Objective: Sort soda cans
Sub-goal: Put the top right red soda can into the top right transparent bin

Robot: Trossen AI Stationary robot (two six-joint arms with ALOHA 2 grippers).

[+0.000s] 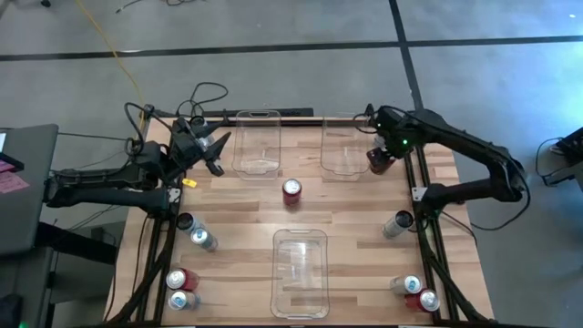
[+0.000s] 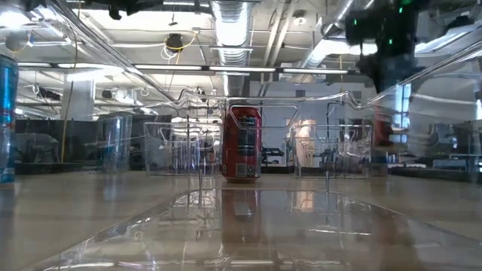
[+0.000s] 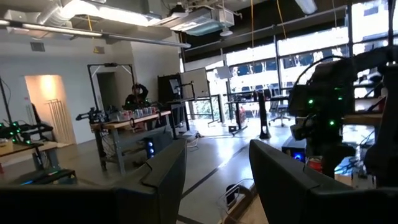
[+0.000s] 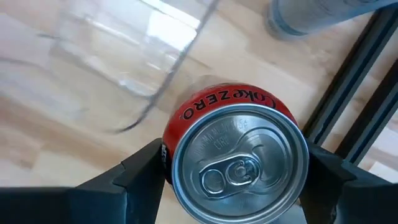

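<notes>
While the right hand (image 4: pixel 233 171) grips a red can (image 4: pixel 239 158), left hand (image 1: pixel 215 155) unclenched, wooden table (image 1: pixel 355 219), workshop behind.

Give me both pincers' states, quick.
Left pincer: open, empty, raised near the left bin.
Right pincer: shut on a red soda can.

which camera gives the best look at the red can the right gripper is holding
The right wrist view: the red can fills it, silver top and lettering plain, between the right gripper fingers. The high view shows only a dark red patch under the gripper beside a clear bin. The low view shows a red blur behind plastic; the left wrist view shows none.
</notes>
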